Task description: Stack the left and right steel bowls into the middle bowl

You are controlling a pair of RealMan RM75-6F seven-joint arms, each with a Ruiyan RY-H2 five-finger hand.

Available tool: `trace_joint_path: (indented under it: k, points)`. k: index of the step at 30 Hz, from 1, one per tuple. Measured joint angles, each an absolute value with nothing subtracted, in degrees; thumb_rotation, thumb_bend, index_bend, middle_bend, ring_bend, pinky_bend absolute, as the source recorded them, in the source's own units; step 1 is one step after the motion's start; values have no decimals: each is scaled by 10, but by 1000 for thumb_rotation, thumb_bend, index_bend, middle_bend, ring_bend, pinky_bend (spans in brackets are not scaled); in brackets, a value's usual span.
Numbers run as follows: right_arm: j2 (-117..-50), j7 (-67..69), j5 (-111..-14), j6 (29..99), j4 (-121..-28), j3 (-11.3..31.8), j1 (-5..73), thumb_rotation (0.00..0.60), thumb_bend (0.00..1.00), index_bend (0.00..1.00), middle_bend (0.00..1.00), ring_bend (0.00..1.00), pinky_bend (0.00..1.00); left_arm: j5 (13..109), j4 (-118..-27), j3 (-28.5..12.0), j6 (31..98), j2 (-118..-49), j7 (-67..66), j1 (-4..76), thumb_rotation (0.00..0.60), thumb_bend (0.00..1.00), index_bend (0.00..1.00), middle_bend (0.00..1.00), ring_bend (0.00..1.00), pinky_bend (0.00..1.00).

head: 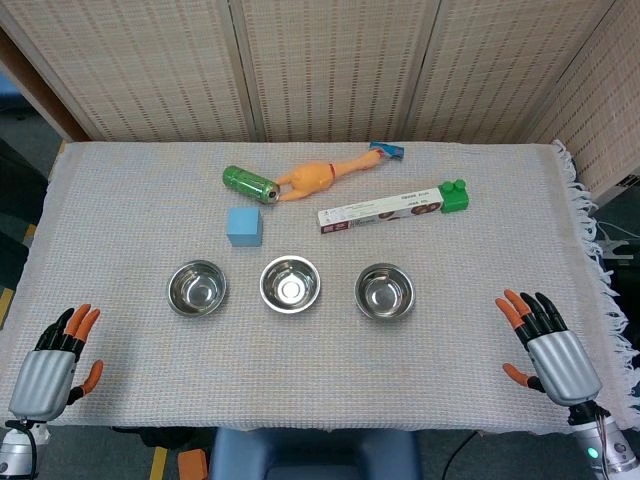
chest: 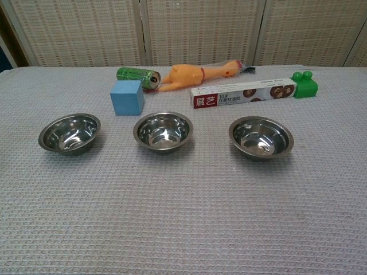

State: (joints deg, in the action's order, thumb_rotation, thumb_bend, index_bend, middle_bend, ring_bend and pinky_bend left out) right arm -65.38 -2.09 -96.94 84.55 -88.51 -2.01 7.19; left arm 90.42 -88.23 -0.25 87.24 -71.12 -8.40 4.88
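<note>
Three steel bowls stand in a row across the table: the left bowl point(head: 196, 288) point(chest: 69, 133), the middle bowl point(head: 290, 284) point(chest: 163, 131) and the right bowl point(head: 384, 292) point(chest: 261, 137). Each is upright, empty and apart from the others. My left hand point(head: 55, 362) lies near the table's front left corner with its fingers spread and nothing in it. At the front right my right hand point(head: 548, 345) is likewise open and holds nothing. Both hands are well short of the bowls, and the chest view shows neither hand.
Behind the bowls lie a blue cube point(head: 245, 226) point(chest: 127, 97), a green can point(head: 250, 184) on its side, a rubber chicken point(head: 320, 177), a long white box point(head: 380, 212) point(chest: 243, 95) and a green toy block point(head: 455, 195). A woven screen closes off the back.
</note>
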Motion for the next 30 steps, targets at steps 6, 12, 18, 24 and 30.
trace_joint_path:
  k: [6,12,18,24,30]
  points:
    - [-652,-18,-960,841,-886,-17,72,600,76,0,0,0,0,903,-882,-2,861,-720,-102,53,600,418,0,143,181,464]
    - [-656,-23,-947,830,-883,-12,75,600,76,0,0,0,0,925,-842,-12,846,-766,-150,85,600,420,86,823,889,996]
    - [-662,-36,-936,818,-883,-9,79,600,76,0,0,0,0,951,-772,-26,808,-839,-155,141,600,421,197,1000,1000,1000]
    - [-664,-41,-921,806,-882,-5,82,600,75,0,0,0,0,940,-682,-43,750,-916,-175,190,600,421,132,1000,1000,1000]
    - [-663,-41,-910,802,-882,0,83,600,76,0,0,0,0,928,-626,-55,737,-963,-192,216,600,419,213,1000,1000,1000]
